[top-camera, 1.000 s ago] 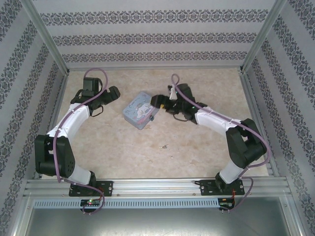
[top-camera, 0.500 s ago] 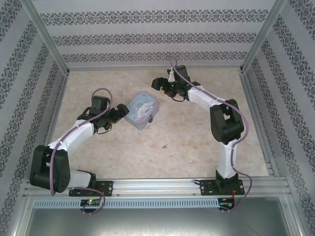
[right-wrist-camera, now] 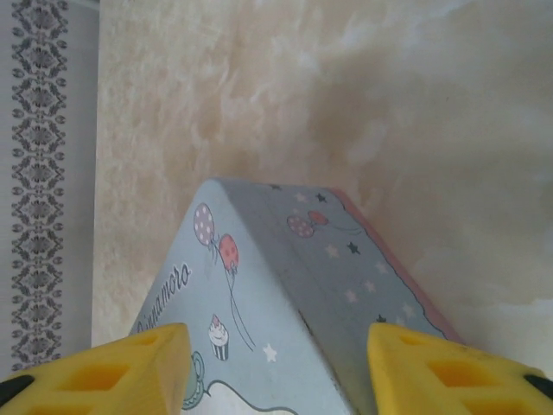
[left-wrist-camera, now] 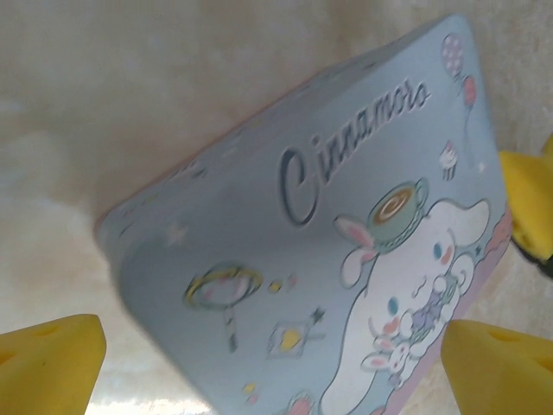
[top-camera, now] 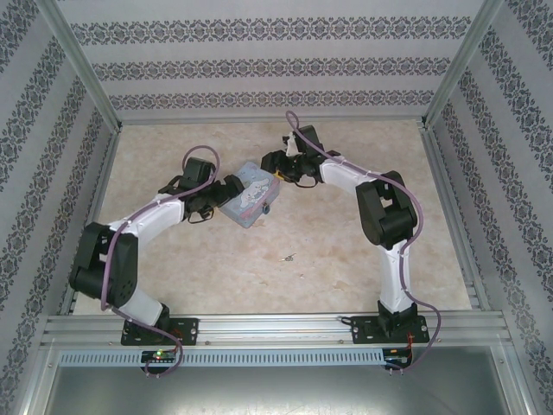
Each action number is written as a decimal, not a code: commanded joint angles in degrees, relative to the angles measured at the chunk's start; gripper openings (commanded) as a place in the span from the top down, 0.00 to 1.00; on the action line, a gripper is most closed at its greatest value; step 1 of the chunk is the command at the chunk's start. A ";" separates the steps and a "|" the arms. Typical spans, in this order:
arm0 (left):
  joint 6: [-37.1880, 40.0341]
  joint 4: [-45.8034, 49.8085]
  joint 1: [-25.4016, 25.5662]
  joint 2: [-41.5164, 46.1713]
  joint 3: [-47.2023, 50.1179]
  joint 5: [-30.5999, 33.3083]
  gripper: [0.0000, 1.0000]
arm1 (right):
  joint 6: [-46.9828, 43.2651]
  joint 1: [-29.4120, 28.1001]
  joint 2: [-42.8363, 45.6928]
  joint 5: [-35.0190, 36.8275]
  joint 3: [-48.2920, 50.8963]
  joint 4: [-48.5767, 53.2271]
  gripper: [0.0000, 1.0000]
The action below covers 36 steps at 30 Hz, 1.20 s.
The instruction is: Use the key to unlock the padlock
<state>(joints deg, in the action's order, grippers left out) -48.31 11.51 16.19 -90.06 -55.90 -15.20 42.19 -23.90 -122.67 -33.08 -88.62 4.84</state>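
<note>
Key (top-camera: 288,257) lies loose on the bench (top-camera: 346,277), about 5 o'clock of the tin (top-camera: 248,195), untouched. Padlock (top-camera: 269,208) is a dark speck at the tin's 4 o'clock side, too small to read. Left claw (top-camera: 226,187) gapes wide at 9 o'clock. Right claw (top-camera: 275,163) straddles the 1 o'clock corner, grip unclear. Best course: one claw pins the tin square and leaves the padlock side free; the other fetches the key.

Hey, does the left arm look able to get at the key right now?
Probably yes: the key lies alone on bare table, nothing over it; the open left claw would just back off the tin.
</note>
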 commanded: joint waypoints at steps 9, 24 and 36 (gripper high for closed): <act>3.79 0.76 1.58 -10.07 -12.04 -1.64 0.00 | 2.18 0.57 8.70 -1.91 12.95 -6.57 0.48; 0.61 -3.45 8.59 -13.74 -12.86 -2.14 0.00 | 3.24 2.41 21.69 3.86 29.68 -10.84 0.46; 6.41 1.58 8.42 -15.67 -18.09 2.47 0.00 | 4.29 5.47 24.85 6.21 31.92 -10.30 0.28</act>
<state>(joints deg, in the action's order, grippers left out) -44.95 11.33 24.05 -105.23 -70.76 -14.50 46.26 -19.59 -100.82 -28.27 -57.56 -3.92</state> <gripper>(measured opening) 0.996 0.712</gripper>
